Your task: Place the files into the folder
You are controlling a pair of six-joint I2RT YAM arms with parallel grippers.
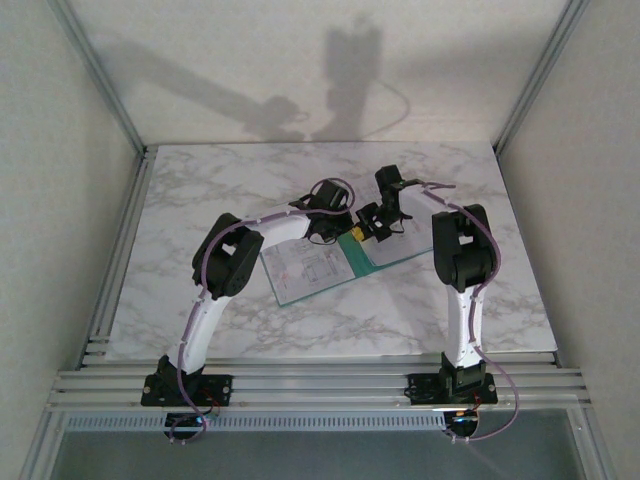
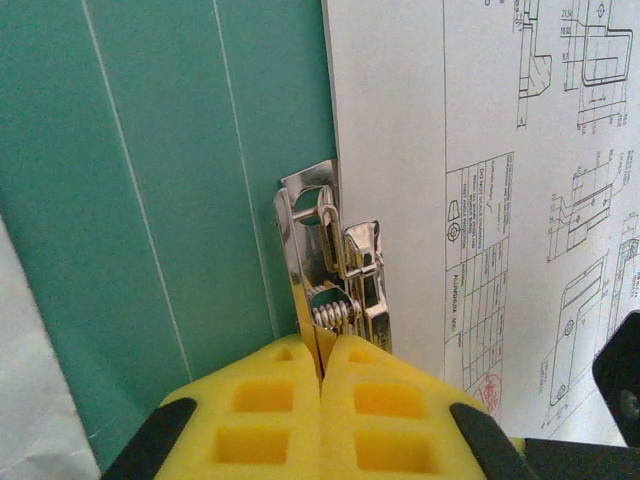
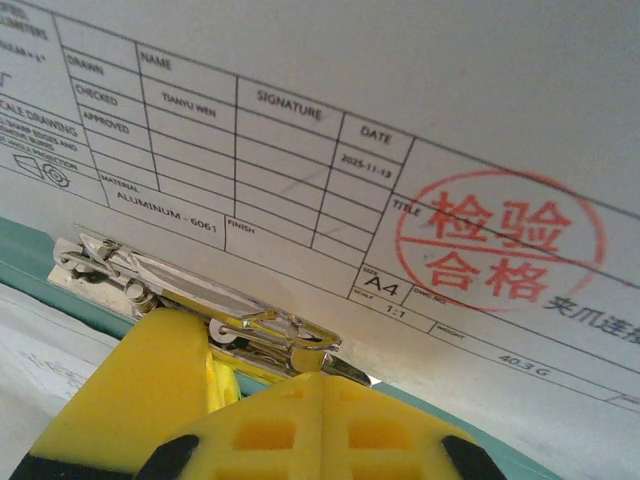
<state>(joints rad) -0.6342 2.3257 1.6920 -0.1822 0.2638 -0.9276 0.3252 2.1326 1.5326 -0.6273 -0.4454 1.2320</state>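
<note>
Left gripper: clenched, yellow tips pressed together. Metal clip straight ahead, near end at tip seam; pinched or not, cannot tell. Teal folder ahead-left, flat. Sheet ahead-right, clip overlapping its edge. Right gripper: clenched; clip just ahead of tips, stamped sheet beyond.
</note>
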